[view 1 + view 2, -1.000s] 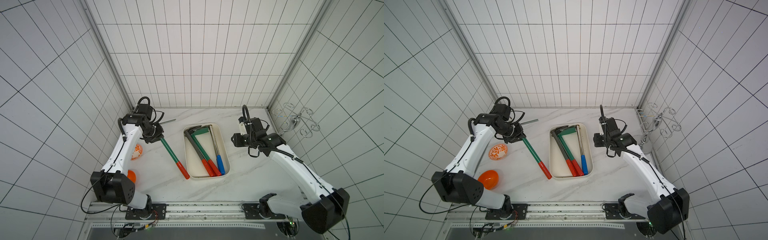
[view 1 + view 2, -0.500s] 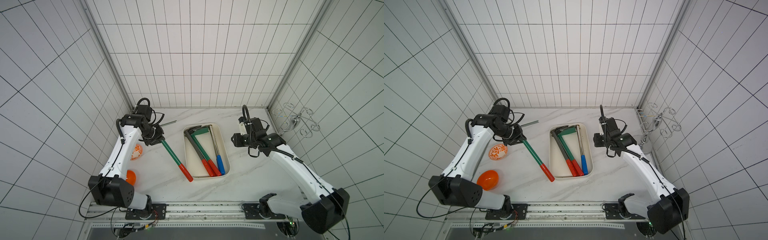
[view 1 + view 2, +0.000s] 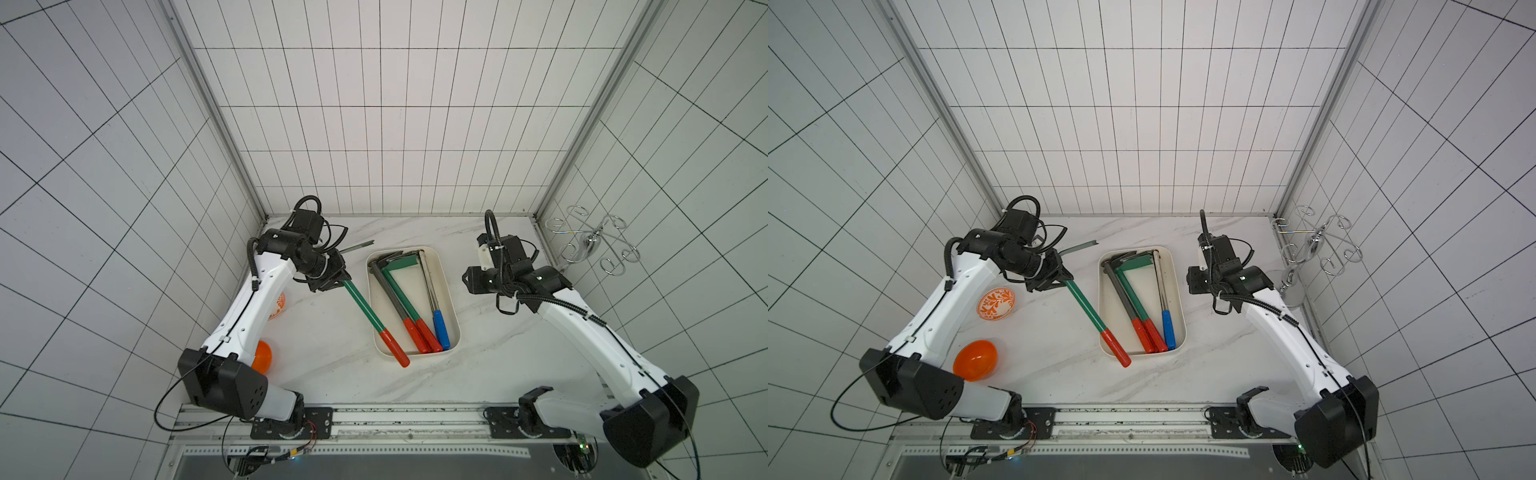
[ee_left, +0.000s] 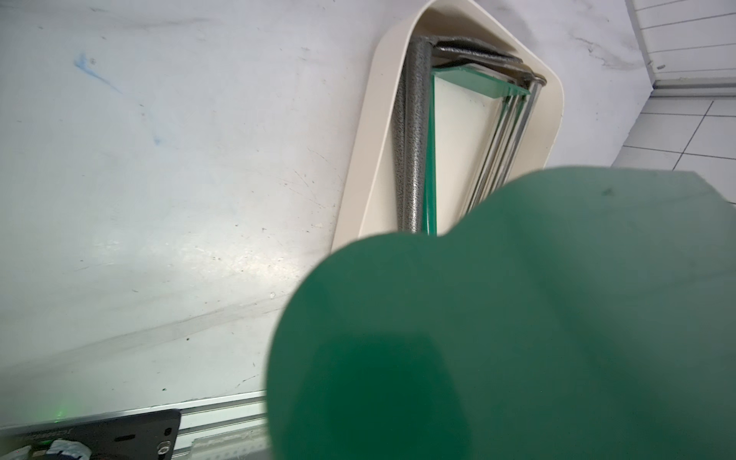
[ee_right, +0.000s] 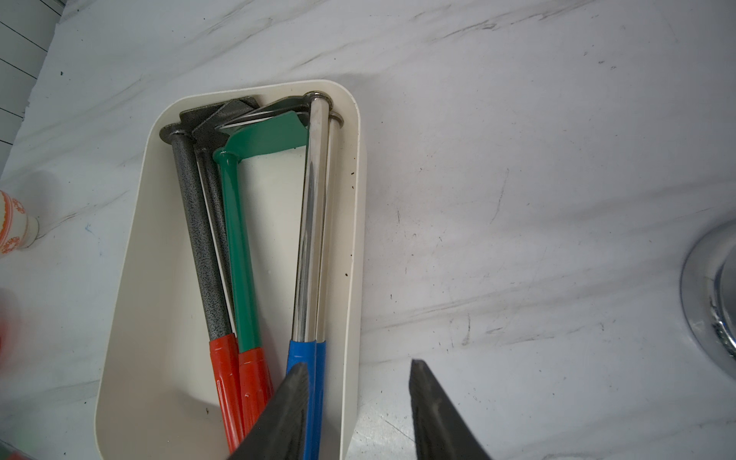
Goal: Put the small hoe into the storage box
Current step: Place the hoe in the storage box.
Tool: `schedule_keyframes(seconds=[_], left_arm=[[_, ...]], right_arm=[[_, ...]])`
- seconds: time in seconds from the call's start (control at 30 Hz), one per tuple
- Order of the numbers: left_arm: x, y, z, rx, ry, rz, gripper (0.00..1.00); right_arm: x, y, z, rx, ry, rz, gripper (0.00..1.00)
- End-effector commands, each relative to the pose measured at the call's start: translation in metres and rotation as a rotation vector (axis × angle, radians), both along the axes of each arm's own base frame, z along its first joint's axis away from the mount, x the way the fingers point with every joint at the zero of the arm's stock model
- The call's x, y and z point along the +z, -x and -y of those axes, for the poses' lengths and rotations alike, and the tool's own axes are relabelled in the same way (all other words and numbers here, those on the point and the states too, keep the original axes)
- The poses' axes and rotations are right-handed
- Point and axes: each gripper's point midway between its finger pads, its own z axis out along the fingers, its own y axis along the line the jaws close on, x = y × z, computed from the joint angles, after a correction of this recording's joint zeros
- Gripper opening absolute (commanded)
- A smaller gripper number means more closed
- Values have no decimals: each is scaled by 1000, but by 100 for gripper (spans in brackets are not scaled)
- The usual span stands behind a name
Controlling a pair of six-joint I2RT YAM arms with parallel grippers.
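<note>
Partly done, by my reading: the hoe seems lifted off the bench, with the left fingers closed on its green shaft near the head end. In both top views it slants down from left of centre. Its red grip crosses the lower left corner of the box; whether it touches the rim I cannot tell. The head end sticks out past the box to the upper left, so the hoe is not yet inside. What is left, I judge: swing it in line with the box, lower it beside the other hoes, and let go. The right fingers are apart and hold nothing, right of the box.
</note>
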Motion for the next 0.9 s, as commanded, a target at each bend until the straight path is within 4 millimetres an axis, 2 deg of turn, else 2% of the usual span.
schedule_keyframes(seconds=[0.0, 0.17, 0.4, 0.63, 0.87], left_arm=[[19, -20, 33, -7, 107, 68, 0], [8, -31, 64, -23, 132, 63, 0], [-28, -47, 92, -43, 108, 13, 0], [-51, -66, 110, -50, 89, -9, 0], [-75, -80, 115, -42, 68, -41, 0]], right_arm=[[-9, 3, 8, -23, 21, -22, 43], [-7, 3, 10, -28, 34, -18, 43], [-8, 4, 11, -29, 31, -21, 43], [-9, 6, 13, -32, 37, -21, 44], [-10, 6, 14, -33, 42, -24, 43]])
